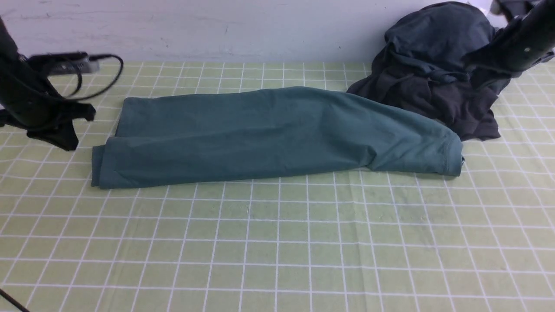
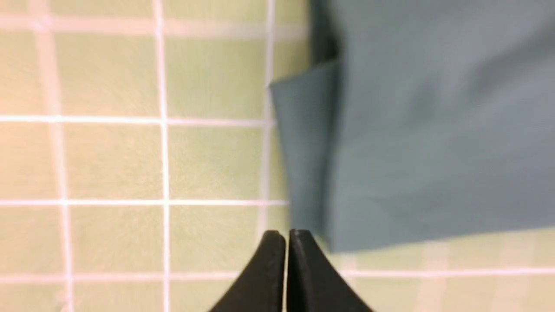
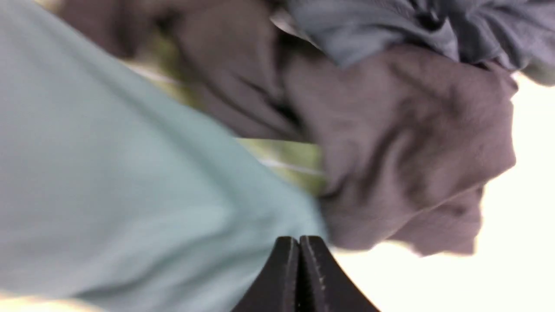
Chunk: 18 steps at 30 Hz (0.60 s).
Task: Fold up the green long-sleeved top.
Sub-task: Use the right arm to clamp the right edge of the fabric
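Lying across the middle of the front view, just beyond the bare lower half of the checked tablecloth (image 1: 277, 251), the green top (image 1: 277, 134) is already gathered into 1 long band. Its long axis runs from frame left to frame right. The left gripper (image 1: 65, 141) hangs at the left edge of the frame, just beside the band's left end. In the left wrist view its jaws are pressed together on nothing, with the folded corner just off their tips. The right arm (image 1: 520, 41) sits farther back in the upper right corner, above a heap of dark clothes (image 1: 433, 73) that looks to touch the band near its right end. The right gripper (image 3: 299, 240) is likewise clenched and empty. By this layout, the left side is the nearer for a crosswise fold. A black cable (image 1: 104, 78) loops at upper left, and a pale wall (image 1: 217, 26) closes the back.
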Each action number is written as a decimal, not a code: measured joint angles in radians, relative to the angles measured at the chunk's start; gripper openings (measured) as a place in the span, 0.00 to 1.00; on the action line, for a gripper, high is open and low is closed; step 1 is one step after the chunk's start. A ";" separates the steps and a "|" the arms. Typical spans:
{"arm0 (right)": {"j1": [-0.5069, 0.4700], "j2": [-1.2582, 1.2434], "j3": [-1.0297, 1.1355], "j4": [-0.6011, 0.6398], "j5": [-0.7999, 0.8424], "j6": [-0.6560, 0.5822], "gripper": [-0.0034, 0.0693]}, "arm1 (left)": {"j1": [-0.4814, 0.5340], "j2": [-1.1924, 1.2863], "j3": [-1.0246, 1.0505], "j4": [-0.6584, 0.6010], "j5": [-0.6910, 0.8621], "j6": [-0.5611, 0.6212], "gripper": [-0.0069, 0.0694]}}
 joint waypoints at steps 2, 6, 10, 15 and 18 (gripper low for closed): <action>-0.035 -0.087 0.118 0.089 -0.031 -0.027 0.03 | 0.009 -0.104 0.003 -0.061 0.009 0.006 0.09; -0.065 -0.255 0.483 0.191 -0.209 -0.107 0.03 | 0.007 -0.330 0.070 -0.170 -0.006 0.069 0.09; -0.049 -0.386 0.842 0.285 -0.490 -0.215 0.03 | 0.001 -0.641 0.283 -0.239 -0.146 0.148 0.09; -0.045 -0.357 0.912 0.358 -0.572 -0.274 0.10 | 0.001 -0.985 0.566 -0.204 -0.285 0.190 0.09; -0.035 -0.280 0.832 0.342 -0.511 -0.260 0.23 | 0.001 -1.179 0.754 -0.159 -0.347 0.199 0.09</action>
